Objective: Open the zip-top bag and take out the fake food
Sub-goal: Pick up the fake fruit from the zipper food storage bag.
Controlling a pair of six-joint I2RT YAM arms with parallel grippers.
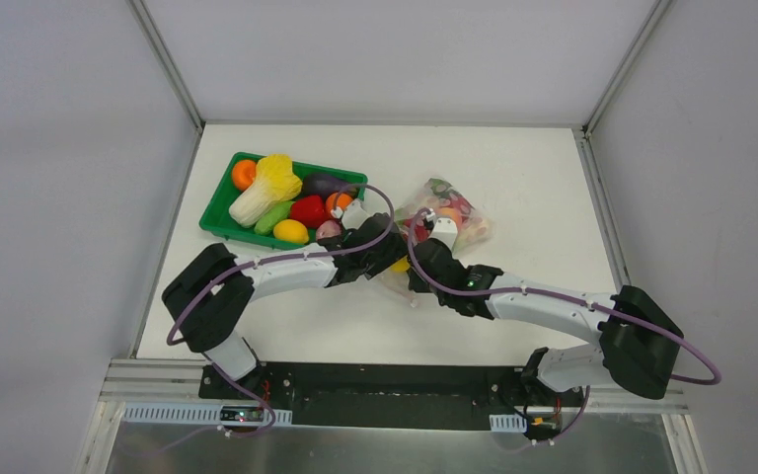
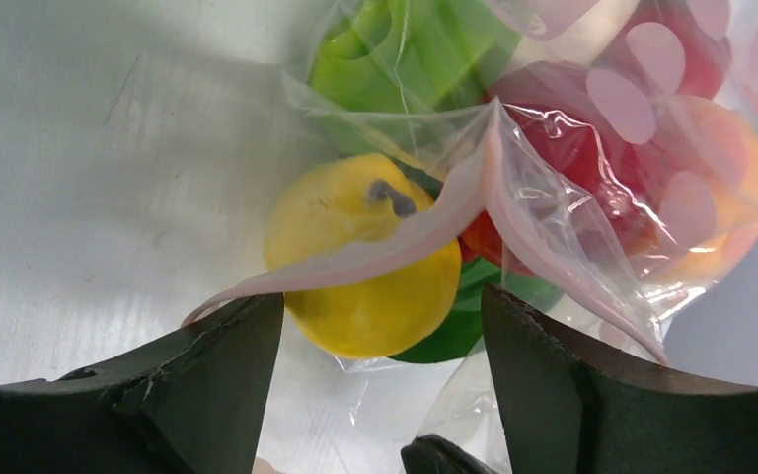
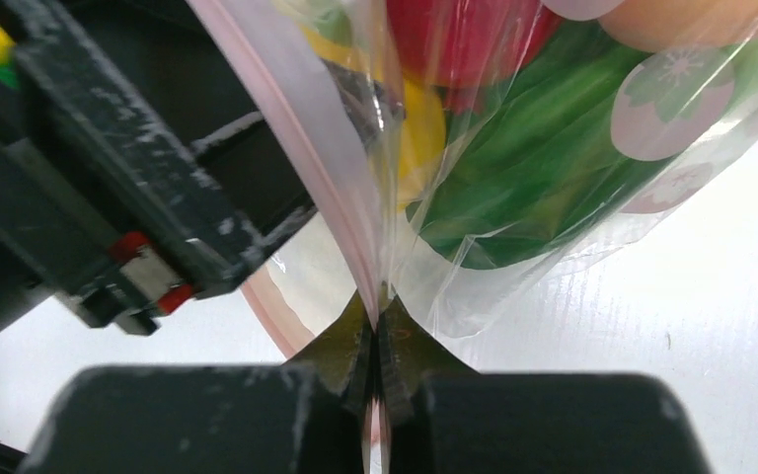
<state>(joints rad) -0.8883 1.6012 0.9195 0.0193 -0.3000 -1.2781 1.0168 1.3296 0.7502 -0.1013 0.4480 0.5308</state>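
- The zip-top bag (image 1: 446, 212) lies near the middle of the table (image 1: 533, 163), just right of a green tray (image 1: 219, 205) that sits toward the far left corner
- The fake food is inside the bag: a yellow fruit (image 2: 355, 276) at the opened mouth, with green leaves (image 2: 400, 54), a red piece (image 2: 577, 148) and a peach-coloured piece (image 2: 745, 188) deeper in
- The right gripper (image 3: 377, 341) has its jaws pressed together on the pink zip strip (image 3: 306, 168), with the film rising taut from the pinch
- The left gripper (image 2: 380, 316) is spread wide at the bag's mouth; the yellow fruit and the other lip of the strip lie between its fingers (image 2: 207, 365), and neither pad is closed on anything
- The tray holds a pale napa cabbage (image 1: 268, 186), an orange (image 1: 244, 173) and other produce
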